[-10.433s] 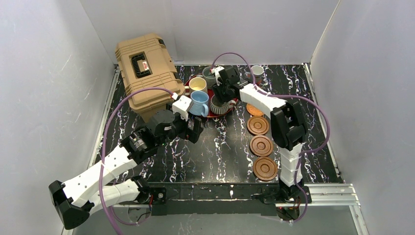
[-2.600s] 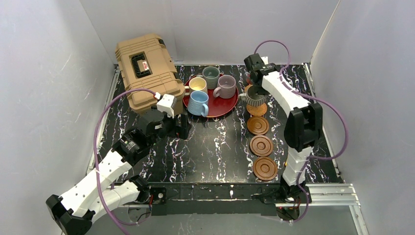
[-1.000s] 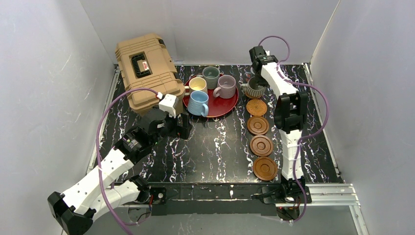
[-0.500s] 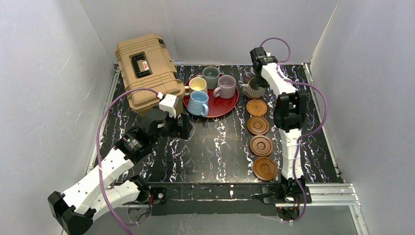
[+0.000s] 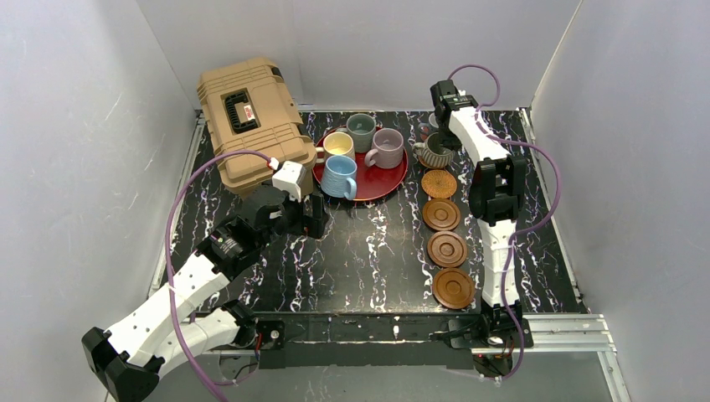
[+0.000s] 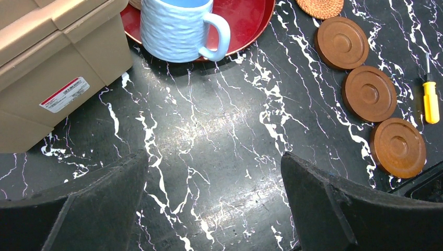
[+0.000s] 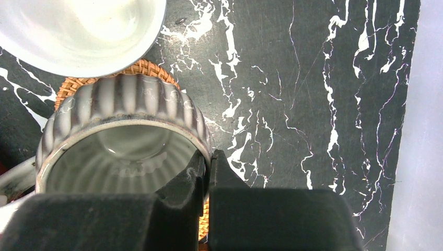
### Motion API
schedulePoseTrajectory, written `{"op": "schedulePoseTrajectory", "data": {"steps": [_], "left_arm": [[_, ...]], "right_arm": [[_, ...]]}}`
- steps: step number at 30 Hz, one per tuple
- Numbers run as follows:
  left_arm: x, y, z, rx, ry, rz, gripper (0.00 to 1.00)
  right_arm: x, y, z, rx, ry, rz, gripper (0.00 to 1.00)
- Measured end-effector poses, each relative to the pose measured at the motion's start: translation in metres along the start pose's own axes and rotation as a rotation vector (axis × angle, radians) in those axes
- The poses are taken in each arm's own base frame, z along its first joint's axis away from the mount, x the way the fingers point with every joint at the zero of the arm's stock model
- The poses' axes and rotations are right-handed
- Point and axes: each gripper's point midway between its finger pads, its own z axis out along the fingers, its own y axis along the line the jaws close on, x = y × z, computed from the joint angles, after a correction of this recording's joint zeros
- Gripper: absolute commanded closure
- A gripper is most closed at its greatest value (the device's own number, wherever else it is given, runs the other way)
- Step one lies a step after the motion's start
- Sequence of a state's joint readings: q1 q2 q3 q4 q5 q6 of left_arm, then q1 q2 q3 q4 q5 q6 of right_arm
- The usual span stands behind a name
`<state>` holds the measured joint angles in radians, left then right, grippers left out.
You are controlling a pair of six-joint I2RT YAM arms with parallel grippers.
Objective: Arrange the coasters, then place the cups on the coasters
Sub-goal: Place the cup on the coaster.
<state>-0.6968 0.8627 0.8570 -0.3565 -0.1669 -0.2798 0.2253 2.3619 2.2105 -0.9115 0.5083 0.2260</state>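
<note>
My right gripper (image 7: pixel 209 163) (image 5: pixel 444 144) is shut on the rim of the ribbed grey cup (image 7: pixel 123 130) (image 5: pixel 433 152), one finger inside and one outside. That cup stands over an orange woven coaster (image 7: pixel 151 69) at the far right. A white cup (image 7: pixel 78 29) sits just beyond it. A second orange coaster (image 5: pixel 439 183) and three brown coasters (image 5: pixel 441 214) (image 5: pixel 446 249) (image 5: pixel 454 287) run in a line toward me. The light blue cup (image 6: pixel 177 29) (image 5: pixel 339 176), cream-yellow cup (image 5: pixel 338 144), grey-green cup (image 5: pixel 362 127) and lilac cup (image 5: pixel 387 147) stand on the red tray (image 5: pixel 378 186). My left gripper (image 6: pixel 213 157) (image 5: pixel 314 219) hangs open over bare table.
A tan hard case (image 5: pixel 251 113) (image 6: pixel 47 63) stands at the far left beside the tray. A yellow screwdriver (image 6: pixel 430 99) lies right of the brown coasters. White walls close in the table on three sides.
My right gripper carried the ribbed grey cup off the tray to the far orange coaster. Over the last second it has hardly moved. The left arm has shifted a little to the left.
</note>
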Motion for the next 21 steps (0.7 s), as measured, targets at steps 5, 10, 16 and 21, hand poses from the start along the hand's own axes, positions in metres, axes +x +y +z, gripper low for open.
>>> {"op": "schedulePoseTrajectory", "data": {"steps": [5, 10, 16, 21], "left_arm": [[0.0011, 0.0002, 0.0003, -0.001, 0.005, 0.0, 0.04], [0.0022, 0.0003, 0.0014, -0.003, 0.01, 0.001, 0.04], [0.0028, 0.0001, 0.0019, -0.002, 0.013, 0.002, 0.04], [0.0033, 0.0001, 0.0024, -0.002, 0.015, 0.002, 0.04]], "right_arm": [[0.0001, -0.0006, 0.0003, 0.001, 0.002, 0.006, 0.85], [-0.001, -0.0023, -0.0001, 0.009, -0.001, 0.006, 0.82], [-0.0031, -0.004, -0.0004, 0.014, -0.007, 0.009, 0.76], [-0.0086, -0.0068, -0.0018, 0.019, -0.022, 0.019, 0.69]]}}
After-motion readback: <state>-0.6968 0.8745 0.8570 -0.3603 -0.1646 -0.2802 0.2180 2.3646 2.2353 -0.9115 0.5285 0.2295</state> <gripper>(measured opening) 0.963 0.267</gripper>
